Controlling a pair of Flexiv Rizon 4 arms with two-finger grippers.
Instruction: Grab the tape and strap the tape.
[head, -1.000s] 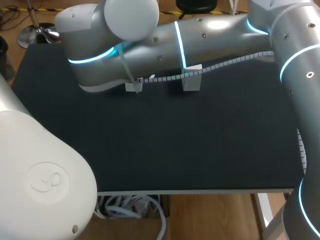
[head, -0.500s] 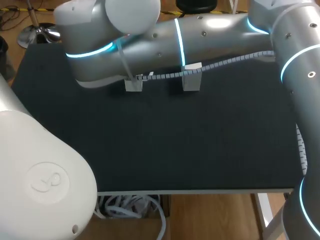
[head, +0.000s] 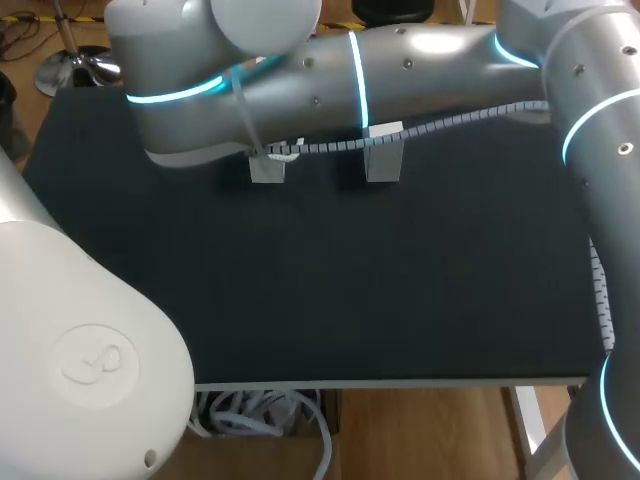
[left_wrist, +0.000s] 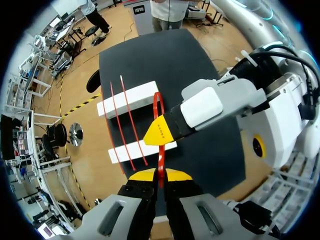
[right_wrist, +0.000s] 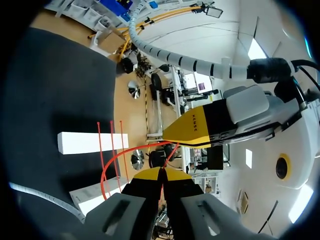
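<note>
A thin red tape strap (left_wrist: 156, 107) is bent into a loop above the table, and both grippers hold it. In the left wrist view my left gripper (left_wrist: 160, 174) is shut on one end of it. My right gripper's yellow fingertip (left_wrist: 162, 132) presses against the strap just ahead. In the right wrist view my right gripper (right_wrist: 161, 173) is shut on the strap, whose red loop (right_wrist: 107, 170) curves away beside it. My left gripper's yellow fingertip (right_wrist: 192, 130) sits just ahead. In the head view my right arm (head: 400, 70) hides both grippers and the strap.
Two white blocks (head: 267, 169) (head: 383, 160) stand side by side near the far edge of the black table (head: 330, 290). Several more red straps (left_wrist: 118, 120) lie across the blocks (left_wrist: 128, 99) (left_wrist: 141, 150). My left arm's white casing (head: 90, 350) fills the near left corner.
My right arm's forearm and wrist have shifted slightly up and toward the far edge of the table. Both grippers have stayed shut. The blocks have not moved.
</note>
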